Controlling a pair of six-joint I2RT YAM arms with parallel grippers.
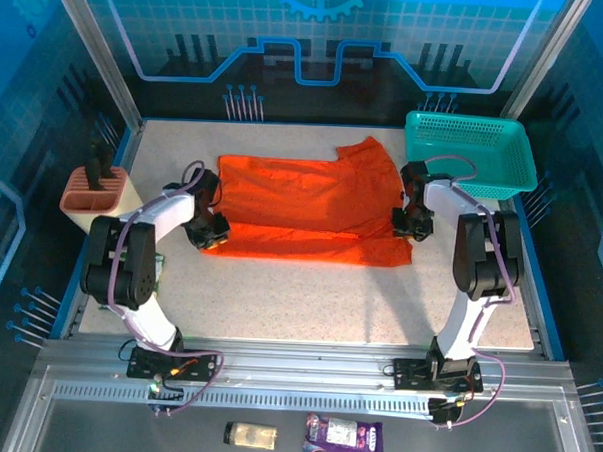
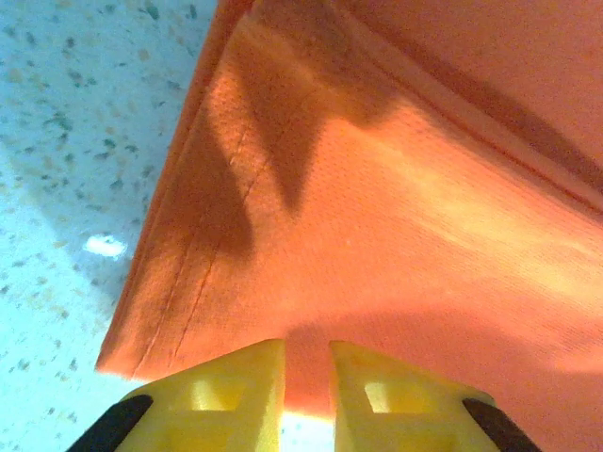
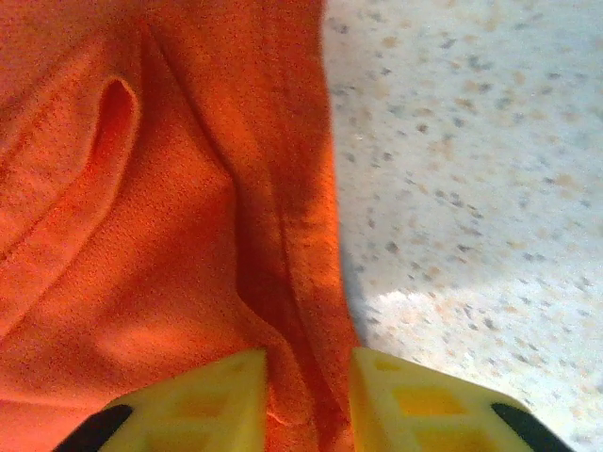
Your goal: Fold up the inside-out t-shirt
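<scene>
Top view. The t-shirt (image 1: 312,211), orange and plain, lies spread flat across the far half of the table (image 1: 308,306), with its long side running left to right. One sleeve (image 1: 365,151) juts from the far right corner of the cloth toward the basket (image 1: 456,118), which sits at the table's far right corner, near the sleeve but apart from it.

Writing. The shirt, basket and arms show no readable lettering. A purple packet (image 1: 342,443) on the ledge below the arm bases carries print too small to read. A small jar (image 1: 250,436) lies just beside it.

Edges and room. The near hem of the shirt runs almost straight between the two grippers. A broad bare band of table lies between that hem and the arm bases. At the left, a narrower strip separates the shirt from a pink rack (image 1: 82,198) at the table's edge.

Tools. The left gripper (image 1: 213,239) is at the near left corner of the shirt. In its wrist view the yellow fingers (image 2: 236,377) stand narrowly apart with the cloth lying beyond them. The right gripper (image 1: 410,226) is at the right edge. In its wrist view the fingers (image 3: 217,391) stand a little wider apart, with a hemmed fold lying between them. Whether they pinch it cannot be told.
</scene>
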